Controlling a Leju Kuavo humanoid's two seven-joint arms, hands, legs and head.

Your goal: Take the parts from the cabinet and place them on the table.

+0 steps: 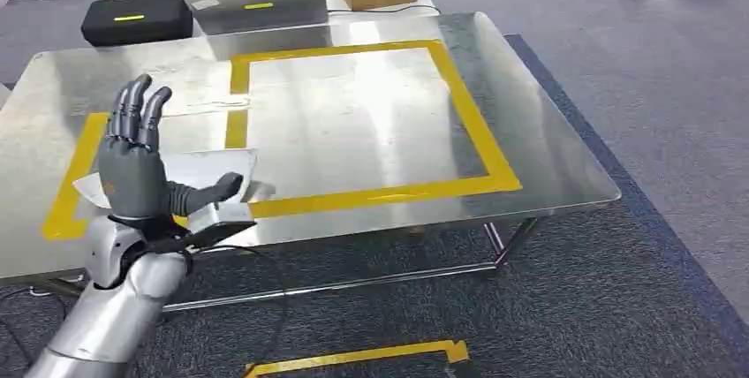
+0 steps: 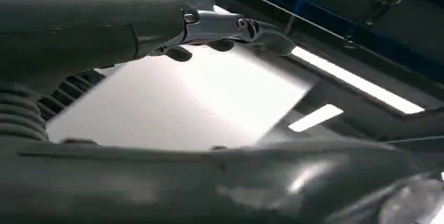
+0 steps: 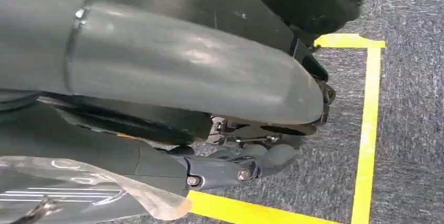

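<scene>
The left hand [image 1: 134, 162] hangs over the near left corner of the worktop [image 1: 548, 157], fingers upright and spread, thumb out to the side. A thin white sheet [image 1: 208, 170] sits between thumb and palm, so the hand appears to pinch it by one edge. The sheet lies over the yellow tape [image 1: 468, 122] at the left side of the marked frame, and whether it touches the surface I cannot tell.

The sheet looks light and flexible, like plastic or paper. Judged from that, a pinch near the middle of an edge should keep it from swinging, and setting it down flat should stop it sliding on the polished top.

The left wrist view gives what the head view lacks: the sheet's [image 2: 209, 98] bright, smooth face close up, with a finger [image 2: 230, 28] lying across it.

The right hand [image 3: 235, 166] hangs over carpet and floor tape [image 3: 366, 130]. Its fingers look curled, and a clear crinkled bag [image 3: 94, 187] lies beside them, but whether they grip it I cannot tell.
</scene>
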